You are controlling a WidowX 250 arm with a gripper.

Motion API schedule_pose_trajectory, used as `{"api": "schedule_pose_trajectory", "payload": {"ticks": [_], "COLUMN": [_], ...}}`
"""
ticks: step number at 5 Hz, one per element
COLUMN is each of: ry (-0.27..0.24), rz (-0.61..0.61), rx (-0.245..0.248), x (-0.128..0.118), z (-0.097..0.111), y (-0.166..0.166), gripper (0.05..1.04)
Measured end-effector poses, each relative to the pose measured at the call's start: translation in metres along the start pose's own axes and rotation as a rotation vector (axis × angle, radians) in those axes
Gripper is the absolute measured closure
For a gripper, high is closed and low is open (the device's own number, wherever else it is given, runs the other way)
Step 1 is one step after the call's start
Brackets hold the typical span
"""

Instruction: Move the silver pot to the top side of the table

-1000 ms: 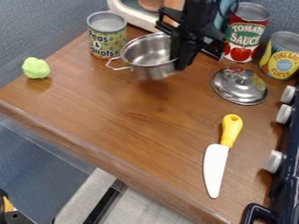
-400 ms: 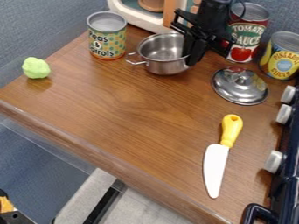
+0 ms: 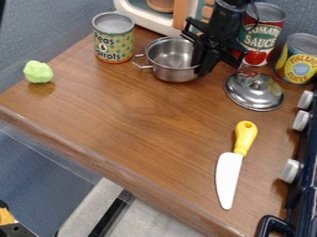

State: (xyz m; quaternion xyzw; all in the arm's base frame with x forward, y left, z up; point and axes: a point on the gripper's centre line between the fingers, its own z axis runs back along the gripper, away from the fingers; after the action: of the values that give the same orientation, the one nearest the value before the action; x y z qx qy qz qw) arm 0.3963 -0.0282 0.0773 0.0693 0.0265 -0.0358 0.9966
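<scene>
The black gripper point(image 3: 202, 65) hangs at the top centre, right of the middle, shut on the right side of the silver pot point(image 3: 176, 75), at its rim. The pot is upright over the back part of the wooden table point(image 3: 142, 129), with one wire handle pointing left. Its right handle is hidden behind the gripper. Whether its base touches the wood I cannot tell.
A peas can point(image 3: 114, 41) stands left of the pot, with a green lump point(image 3: 38, 72) farther left. To the right are a tomato can point(image 3: 260, 34), a pineapple can point(image 3: 300, 60) and a silver lid point(image 3: 254, 91). A yellow-handled knife point(image 3: 229, 173) lies at the front right.
The pot and gripper have moved right together since the first frame. Since the second, both have shifted slightly down in the view.
</scene>
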Motion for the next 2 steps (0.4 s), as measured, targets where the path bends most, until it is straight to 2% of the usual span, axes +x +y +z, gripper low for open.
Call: {"api": "schedule_pose_trajectory", "payload": {"ticks": [1, 2], "ry": [-0.001, 0.014], "rz": [-0.026, -0.042], "rx": [-0.028, -0.027], "x": [-0.0001, -0.0021], "z": [0.0008, 0.003], "y": [-0.005, -0.0045], "gripper": [0.538, 0.233]}}
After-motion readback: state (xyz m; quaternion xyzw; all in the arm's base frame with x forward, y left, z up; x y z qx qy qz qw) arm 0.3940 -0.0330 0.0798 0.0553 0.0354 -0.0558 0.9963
